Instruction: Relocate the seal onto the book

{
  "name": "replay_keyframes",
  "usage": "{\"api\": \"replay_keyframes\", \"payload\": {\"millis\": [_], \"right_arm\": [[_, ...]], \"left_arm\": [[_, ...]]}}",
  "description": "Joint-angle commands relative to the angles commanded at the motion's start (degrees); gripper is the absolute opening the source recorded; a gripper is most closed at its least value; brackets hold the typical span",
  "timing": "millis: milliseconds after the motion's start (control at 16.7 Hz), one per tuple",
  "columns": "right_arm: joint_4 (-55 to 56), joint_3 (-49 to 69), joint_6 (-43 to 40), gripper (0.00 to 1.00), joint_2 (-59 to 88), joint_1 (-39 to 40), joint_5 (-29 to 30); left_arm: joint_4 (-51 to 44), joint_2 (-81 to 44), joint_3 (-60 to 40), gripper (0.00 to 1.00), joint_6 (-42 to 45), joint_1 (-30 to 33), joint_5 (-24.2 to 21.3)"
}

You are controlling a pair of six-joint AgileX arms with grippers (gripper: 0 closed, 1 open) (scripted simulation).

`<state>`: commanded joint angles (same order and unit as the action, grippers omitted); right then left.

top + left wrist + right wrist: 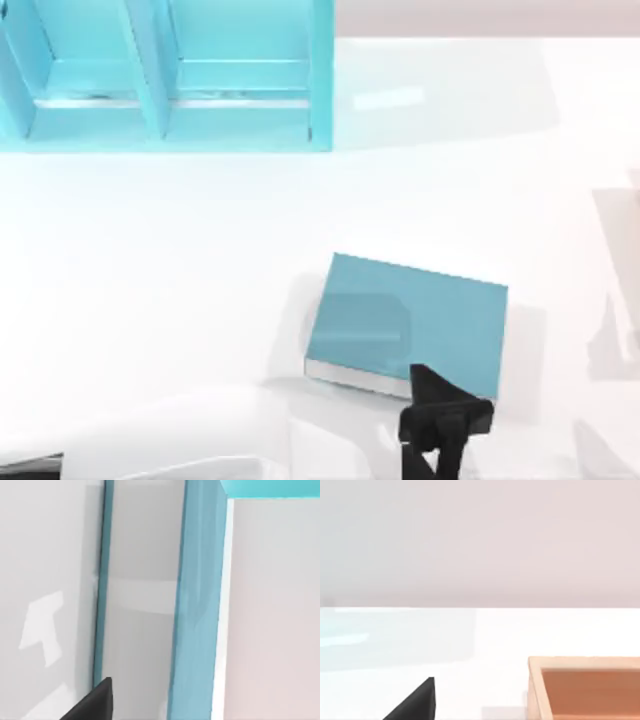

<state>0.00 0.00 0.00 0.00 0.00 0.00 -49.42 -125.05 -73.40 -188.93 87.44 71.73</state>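
The book (400,320) lies long axis left-to-right, slightly skewed; left claw (443,418) at its lower edge, open or closed unclear.

Tan-brown open box close up with pale rim, black fingertip (417,702) near it, white table (445,645), pale backdrop behind.

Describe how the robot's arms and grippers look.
The top view shows smooth, rounded white arm casing and a matt black, angular gripper. That gripper belongs to the left arm. Each wrist view shows a plain black, wedge-shaped tip with a sharp point, one on the left gripper and one on the right gripper.
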Motion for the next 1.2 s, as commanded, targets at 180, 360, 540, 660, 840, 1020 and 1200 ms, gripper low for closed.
{"api": "replay_keyframes", "payload": {"millis": [180,360,540,660,840,1020,1200], "right_arm": [[0.0,0.0,0.0,1.00,0.0,0.0,0.0],[0.0,0.0,0.0,1.00,0.0,0.0,0.0],[0.0,0.0,0.0,1.00,0.0,0.0,0.0],[0.0,0.0,0.0,1.00,0.0,0.0,0.0],[0.0,0.0,0.0,1.00,0.0,0.0,0.0],[0.0,0.0,0.0,1.00,0.0,0.0,0.0],[0.0,0.0,0.0,1.00,0.0,0.0,0.0]], "left_arm": [[-13.1,-0.7,-2.7,1.00,-11.7,3.3,-0.2],[-23.4,-1.1,-4.7,1.00,-20.7,5.8,-0.5],[-28.8,-1.1,-5.7,1.00,-25.4,7.1,-0.7],[-29.4,-1.1,-5.8,1.00,-25.9,7.2,-0.7],[-29.3,-1.0,-5.7,1.00,-25.8,6.9,-0.7],[-28.8,-0.2,-5.1,1.00,-24.4,6.3,-1.0],[-26.3,3.9,-2.0,1.00,-18.0,3.3,-3.1]]}}
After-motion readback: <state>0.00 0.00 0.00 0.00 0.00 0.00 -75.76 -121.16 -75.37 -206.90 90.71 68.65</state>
